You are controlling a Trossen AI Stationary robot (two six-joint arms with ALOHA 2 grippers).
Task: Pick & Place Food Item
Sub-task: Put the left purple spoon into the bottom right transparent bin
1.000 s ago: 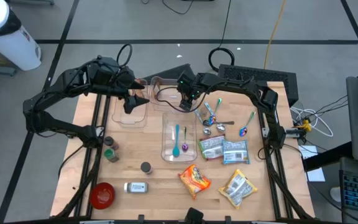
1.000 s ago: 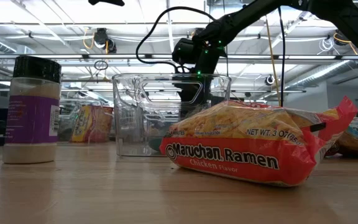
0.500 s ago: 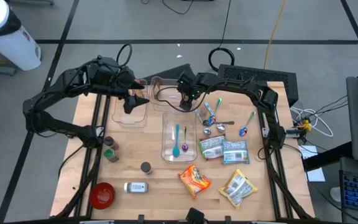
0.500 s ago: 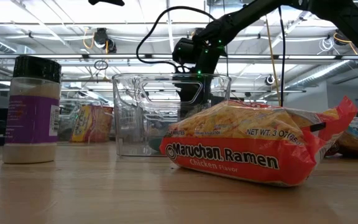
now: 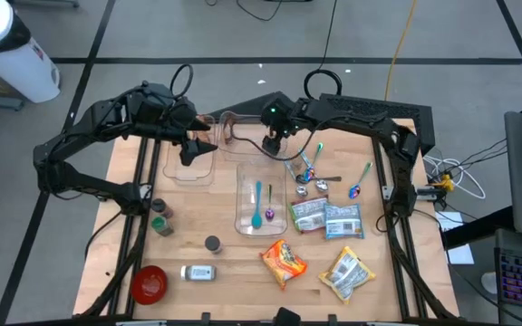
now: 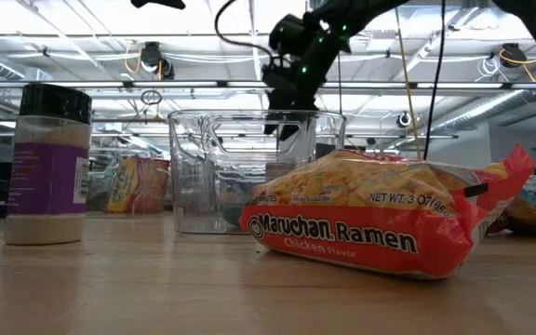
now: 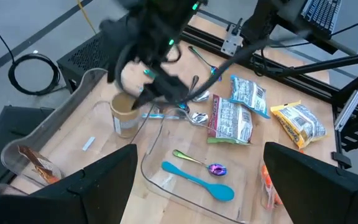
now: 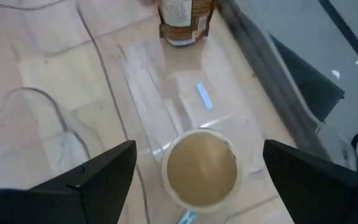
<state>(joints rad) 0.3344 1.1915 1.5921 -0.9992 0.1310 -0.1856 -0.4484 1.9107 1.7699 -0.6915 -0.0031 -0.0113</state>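
Two pincers in play, only one placed for the job.

- Right pincer [image 5: 272, 140]: hangs over the rear middle of the tabletop [image 5: 234, 267], fingers spread wide, nothing between them.
- Task's thing: a small round tub with a tan top [image 8: 201, 167], standing upright on the floor of a clear bin [image 5: 227, 119] at the back of the tabletop. A brown foil pouch stands farther along the same bin, well apart.
- Key relation: the tub lies straight below the right pincer, centred in the gap between its fingers, not touching either. Its long axis runs vertical, so the round top faces the pincer and no turn of the wrist looks needed; a plain descent would likely bracket it.
- Left pincer [image 5: 191, 145]: waits over the neighbouring clear tray [image 5: 188, 172], also spread wide and empty, farther from the tub than the right.
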